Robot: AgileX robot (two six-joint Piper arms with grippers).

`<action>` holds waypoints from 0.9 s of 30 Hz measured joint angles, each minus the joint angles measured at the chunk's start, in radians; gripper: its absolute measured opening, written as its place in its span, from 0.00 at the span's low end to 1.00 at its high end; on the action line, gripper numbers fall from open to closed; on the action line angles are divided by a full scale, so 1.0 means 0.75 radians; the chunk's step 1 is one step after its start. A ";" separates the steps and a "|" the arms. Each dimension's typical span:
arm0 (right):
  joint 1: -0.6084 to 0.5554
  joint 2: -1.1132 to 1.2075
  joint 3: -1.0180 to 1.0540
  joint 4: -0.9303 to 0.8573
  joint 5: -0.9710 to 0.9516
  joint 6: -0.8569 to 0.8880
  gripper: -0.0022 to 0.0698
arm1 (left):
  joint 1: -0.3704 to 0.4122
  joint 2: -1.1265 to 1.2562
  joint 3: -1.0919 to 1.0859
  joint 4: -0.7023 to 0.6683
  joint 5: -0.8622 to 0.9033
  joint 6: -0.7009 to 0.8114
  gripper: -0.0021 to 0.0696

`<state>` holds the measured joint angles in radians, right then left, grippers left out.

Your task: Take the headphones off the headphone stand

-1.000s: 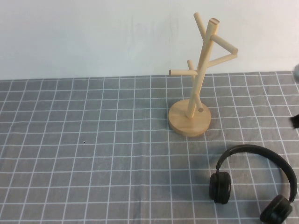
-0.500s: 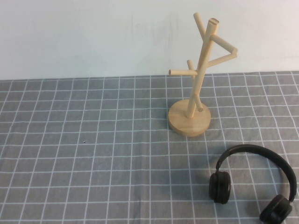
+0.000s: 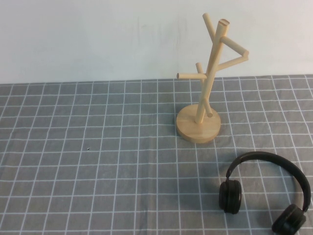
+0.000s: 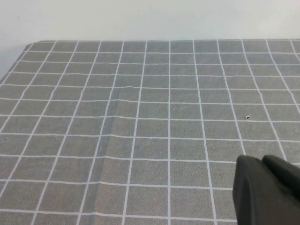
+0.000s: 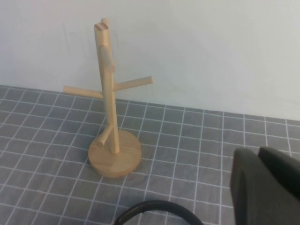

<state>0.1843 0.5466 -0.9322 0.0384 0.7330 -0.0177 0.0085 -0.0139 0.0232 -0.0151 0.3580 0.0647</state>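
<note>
Left gripper (image 4: 268,190) seen only in the left wrist view as a dark mass at the frame's corner, above bare grey checked tablecloth (image 4: 140,117); finger state could not be told. Right gripper (image 5: 265,187) seen only in the right wrist view, likewise a dark mass, raised over the cloth near the headphones' band; finger state could not be told. Neither gripper visible in the high view. Black headphones (image 3: 266,193) found lying flat on the cloth, off the stand, toward the robot's near right, both ear cups resting on the cloth. Wooden headphone stand (image 3: 208,83) upright behind them, near but apart, branches bare, close to the white wall (image 3: 98,39).
</note>
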 joint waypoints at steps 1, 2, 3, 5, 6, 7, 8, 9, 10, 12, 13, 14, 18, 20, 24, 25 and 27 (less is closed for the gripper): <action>0.000 0.000 0.000 0.000 0.000 0.000 0.02 | 0.000 0.000 0.000 0.000 0.000 0.000 0.02; 0.000 0.000 0.000 0.000 0.000 0.000 0.02 | 0.000 0.000 0.000 0.000 0.000 0.000 0.02; 0.000 0.000 0.000 0.000 0.000 0.000 0.02 | 0.000 0.000 0.000 0.000 0.000 0.000 0.02; 0.000 0.000 0.000 -0.010 0.000 -0.004 0.02 | 0.000 0.000 0.000 0.000 0.000 0.000 0.02; 0.000 0.000 0.000 -0.051 -0.006 -0.036 0.02 | 0.000 0.000 0.000 0.000 0.000 0.000 0.02; 0.000 0.000 0.000 -0.109 -0.007 -0.079 0.02 | 0.000 0.000 0.000 0.000 0.000 0.000 0.02; 0.000 0.000 0.000 -0.157 -0.007 -0.087 0.02 | 0.000 0.000 0.000 0.000 0.000 0.000 0.02; 0.000 0.000 0.007 -0.190 -0.008 -0.077 0.02 | 0.000 0.000 0.000 0.000 0.000 0.000 0.02; 0.000 0.000 0.029 -0.202 -0.011 -0.069 0.02 | 0.000 0.000 0.000 0.000 0.000 0.000 0.02; 0.000 -0.015 0.092 -0.202 -0.013 -0.056 0.02 | 0.000 0.000 0.000 0.000 0.000 0.000 0.02; 0.000 -0.036 0.139 -0.199 -0.023 -0.054 0.02 | 0.000 0.000 0.000 0.000 0.000 0.000 0.02; 0.000 -0.070 0.192 -0.188 -0.036 -0.039 0.02 | 0.000 0.000 0.000 0.000 0.000 0.000 0.02; -0.005 -0.245 0.385 -0.178 -0.042 -0.031 0.02 | 0.000 0.000 0.000 0.000 0.000 0.000 0.02; -0.038 -0.356 0.475 -0.188 -0.063 -0.028 0.02 | 0.000 0.000 0.000 0.000 0.000 0.000 0.02; -0.152 -0.550 0.633 -0.199 -0.123 0.012 0.02 | 0.000 0.000 0.000 0.000 0.000 0.000 0.02; -0.180 -0.581 0.665 -0.199 -0.137 0.035 0.02 | 0.000 0.000 0.000 0.000 0.000 0.000 0.02; -0.249 -0.644 0.748 -0.200 -0.180 0.088 0.02 | 0.000 0.000 0.000 0.000 0.000 0.000 0.02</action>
<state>-0.0027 0.0640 -0.3710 -0.1116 0.5979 0.0481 0.0085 -0.0139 0.0232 -0.0151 0.3580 0.0647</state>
